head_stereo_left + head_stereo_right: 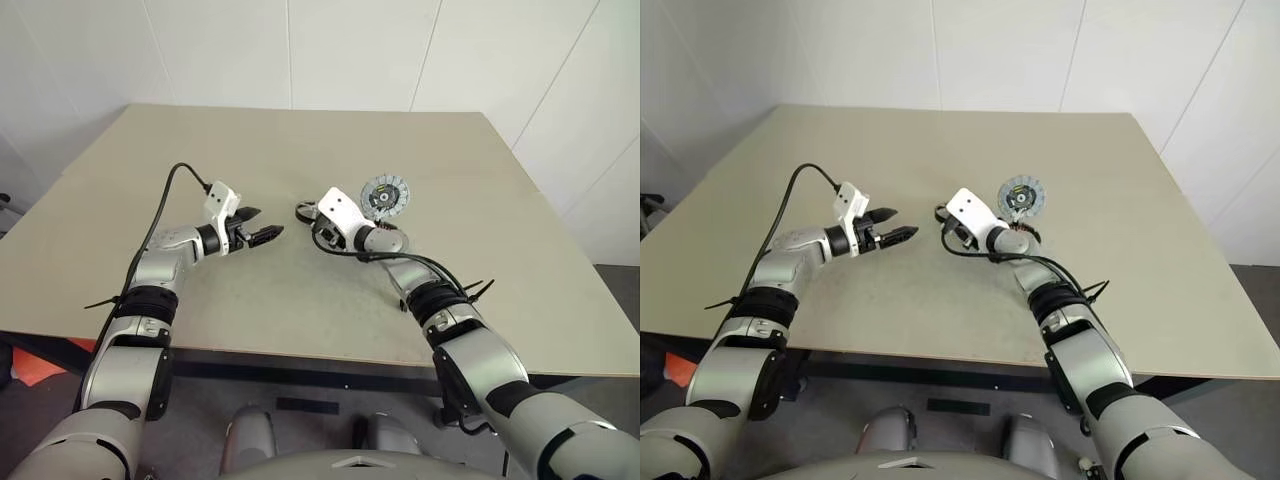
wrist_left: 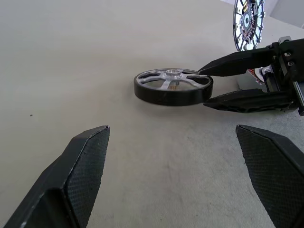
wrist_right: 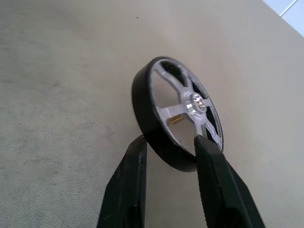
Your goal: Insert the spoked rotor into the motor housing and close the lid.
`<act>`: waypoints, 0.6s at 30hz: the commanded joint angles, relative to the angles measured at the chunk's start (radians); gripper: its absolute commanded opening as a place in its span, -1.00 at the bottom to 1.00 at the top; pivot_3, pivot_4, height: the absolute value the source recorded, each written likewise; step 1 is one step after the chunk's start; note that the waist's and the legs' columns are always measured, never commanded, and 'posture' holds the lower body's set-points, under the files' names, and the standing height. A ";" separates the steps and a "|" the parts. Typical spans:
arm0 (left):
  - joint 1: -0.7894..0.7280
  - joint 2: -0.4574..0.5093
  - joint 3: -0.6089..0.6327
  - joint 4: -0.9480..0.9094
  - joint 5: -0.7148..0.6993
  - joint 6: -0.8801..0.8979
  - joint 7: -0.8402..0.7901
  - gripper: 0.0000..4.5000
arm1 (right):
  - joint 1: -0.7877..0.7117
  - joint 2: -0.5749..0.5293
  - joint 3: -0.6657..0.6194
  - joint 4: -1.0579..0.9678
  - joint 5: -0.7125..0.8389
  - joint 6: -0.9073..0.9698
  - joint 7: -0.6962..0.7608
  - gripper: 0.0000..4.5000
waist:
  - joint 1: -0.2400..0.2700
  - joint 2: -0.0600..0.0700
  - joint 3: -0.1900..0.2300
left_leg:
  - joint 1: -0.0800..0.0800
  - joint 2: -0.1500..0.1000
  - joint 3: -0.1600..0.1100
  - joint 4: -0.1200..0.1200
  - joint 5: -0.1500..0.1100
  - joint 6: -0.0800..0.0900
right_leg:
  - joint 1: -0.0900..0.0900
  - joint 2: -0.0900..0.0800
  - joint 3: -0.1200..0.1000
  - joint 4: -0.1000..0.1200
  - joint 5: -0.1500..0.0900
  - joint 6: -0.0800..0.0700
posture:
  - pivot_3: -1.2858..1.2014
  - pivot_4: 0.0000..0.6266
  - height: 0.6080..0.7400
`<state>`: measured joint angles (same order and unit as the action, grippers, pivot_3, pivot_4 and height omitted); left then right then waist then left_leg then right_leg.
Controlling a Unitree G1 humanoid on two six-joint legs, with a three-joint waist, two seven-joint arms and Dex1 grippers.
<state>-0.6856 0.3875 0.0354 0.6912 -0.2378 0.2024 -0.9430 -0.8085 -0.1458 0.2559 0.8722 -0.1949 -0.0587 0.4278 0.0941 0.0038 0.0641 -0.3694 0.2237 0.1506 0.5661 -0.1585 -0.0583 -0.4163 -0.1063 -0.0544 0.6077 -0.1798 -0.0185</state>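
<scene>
Currently the right claw (image 3: 168,154) is closing on the spoked rotor's (image 3: 178,114) rim edge-on, risking slippage; the left claw (image 2: 175,171) is gaping, empty.

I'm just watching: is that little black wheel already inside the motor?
No, it is out. The spoked rotor lies flat on the table, its rim between the right gripper's fingers.

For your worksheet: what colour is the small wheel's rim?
Black, around silver spokes; the wheel shows best in the right wrist view.
</scene>
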 commanded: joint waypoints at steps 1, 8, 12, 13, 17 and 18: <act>-0.012 0.010 0.016 -0.035 -0.006 -0.008 0.006 1.00 | -0.030 -0.010 -0.022 -0.009 0.001 -0.019 -0.020 -0.69 | 0.000 0.000 0.000 | 0.000 0.000 0.000 0.000 0.000 0.000 | 0.000 0.000 0.000 0.000 0.000 0.000 | 0.03 -1.00 1.00; -0.021 0.007 0.014 -0.018 -0.003 -0.017 0.009 1.00 | -0.033 -0.021 -0.034 -0.029 0.005 -0.019 -0.032 -0.82 | 0.000 0.000 0.000 | 0.000 0.000 0.000 0.000 0.000 0.000 | 0.000 0.000 0.000 0.000 0.000 0.000 | 0.03 -1.00 1.00; -0.024 0.006 0.014 -0.012 -0.002 -0.021 0.011 1.00 | -0.028 -0.026 -0.045 -0.060 0.012 -0.016 -0.030 -0.82 | 0.000 0.000 0.000 | 0.000 0.000 0.000 0.000 0.000 0.000 | 0.000 0.000 0.000 0.000 0.000 0.000 | 0.03 -1.00 1.00; -0.026 0.005 0.014 -0.010 -0.001 -0.022 0.012 1.00 | -0.025 -0.027 -0.050 -0.073 0.019 -0.013 -0.025 -0.82 | 0.000 0.000 0.000 | 0.000 0.000 0.000 0.000 0.000 0.000 | 0.000 0.000 0.000 0.000 0.000 0.000 | 0.03 -1.00 1.00; -0.028 0.004 0.014 -0.004 -0.001 -0.026 0.012 1.00 | -0.021 -0.029 -0.058 -0.090 0.018 -0.006 -0.020 -0.82 | 0.000 0.000 0.000 | 0.000 0.000 0.000 0.000 0.000 0.000 | 0.000 0.000 0.000 0.000 0.000 0.000 | 0.03 -1.00 1.00; -0.028 0.004 0.014 -0.003 0.000 -0.027 0.012 1.00 | -0.021 -0.029 -0.058 -0.089 0.015 -0.007 -0.022 -0.82 | 0.000 0.000 0.000 | 0.000 0.000 0.000 0.000 0.000 0.000 | 0.000 0.000 0.000 0.000 0.000 0.000 | 0.03 -1.00 1.00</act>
<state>-0.6877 0.3862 0.0354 0.6993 -0.2351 0.1951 -0.9323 -0.8121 -0.1705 0.2108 0.8232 -0.1916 -0.0579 0.4093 0.0936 0.0038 0.0641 -0.3696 0.2238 0.1507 0.5659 -0.1585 -0.0583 -0.4168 -0.1062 -0.0544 0.6075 -0.1798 -0.0185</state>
